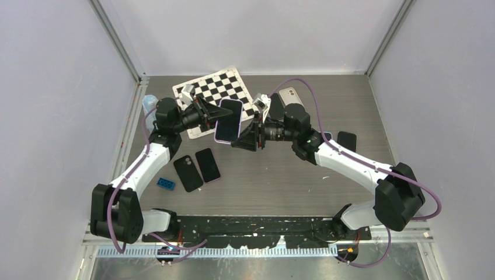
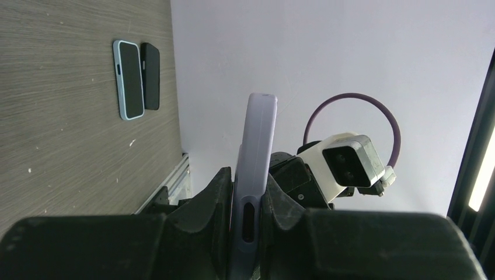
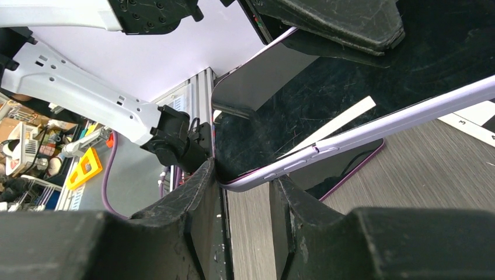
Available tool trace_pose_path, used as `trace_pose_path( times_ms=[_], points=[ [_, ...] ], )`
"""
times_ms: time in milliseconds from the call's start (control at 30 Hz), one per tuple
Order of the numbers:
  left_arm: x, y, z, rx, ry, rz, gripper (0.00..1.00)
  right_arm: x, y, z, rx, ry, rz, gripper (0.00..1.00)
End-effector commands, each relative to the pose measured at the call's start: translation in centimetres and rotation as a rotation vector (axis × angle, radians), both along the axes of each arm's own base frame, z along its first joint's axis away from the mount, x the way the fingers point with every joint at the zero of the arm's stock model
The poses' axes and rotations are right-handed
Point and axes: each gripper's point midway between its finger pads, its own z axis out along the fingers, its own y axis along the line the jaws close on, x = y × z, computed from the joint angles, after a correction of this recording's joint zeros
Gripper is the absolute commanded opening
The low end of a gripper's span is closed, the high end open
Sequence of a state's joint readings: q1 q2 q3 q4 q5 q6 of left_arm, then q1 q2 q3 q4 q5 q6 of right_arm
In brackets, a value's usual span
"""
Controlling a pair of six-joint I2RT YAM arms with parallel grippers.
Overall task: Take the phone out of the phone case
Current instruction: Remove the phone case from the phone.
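Observation:
A phone (image 1: 229, 118) with a dark screen sits in a lilac phone case (image 1: 216, 137) and is held tilted above the table's middle. My left gripper (image 1: 211, 115) is shut on the case's left long edge. In the left wrist view the case (image 2: 260, 134) stands edge-on, clamped between the black fingers (image 2: 219, 198) of the left gripper (image 2: 252, 201). My right gripper (image 1: 250, 135) meets the phone's near right corner. In the right wrist view that rounded corner of the case (image 3: 251, 179) is wedged between the fingertips of the right gripper (image 3: 242, 175), and the dark screen (image 3: 274, 128) faces up.
On the table below lie a black case (image 1: 188, 173), a dark phone (image 1: 208, 165) and a blue brick (image 1: 165, 184). A checkerboard (image 1: 213, 90) lies at the back, with a grey phone (image 1: 290, 96) beside it and a black phone (image 1: 347, 140) to the right.

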State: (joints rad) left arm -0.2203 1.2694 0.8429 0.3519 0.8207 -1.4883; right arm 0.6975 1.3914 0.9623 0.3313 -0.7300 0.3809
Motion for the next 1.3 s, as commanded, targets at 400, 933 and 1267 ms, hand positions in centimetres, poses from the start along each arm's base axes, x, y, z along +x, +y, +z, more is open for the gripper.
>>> trace_pose_path(
  times_ms=[400, 933, 1267],
  points=[
    [-1.9, -1.3, 2.5, -0.107, 0.135, -0.08, 0.0, 4.0, -1.1, -3.0, -0.14, -0.133, -0.19, 0.42],
    [-1.6, -1.2, 2.5, -0.141, 0.145, -0.063, 0.0, 5.3, -1.6, -3.1, -0.163, -0.069, -0.282, 0.46],
    [0.6, 0.2, 3.0, -0.238, 0.097, 0.116, 0.0, 2.4, -2.5, 1.9, 0.033, 0.034, -0.286, 0.83]
  ],
)
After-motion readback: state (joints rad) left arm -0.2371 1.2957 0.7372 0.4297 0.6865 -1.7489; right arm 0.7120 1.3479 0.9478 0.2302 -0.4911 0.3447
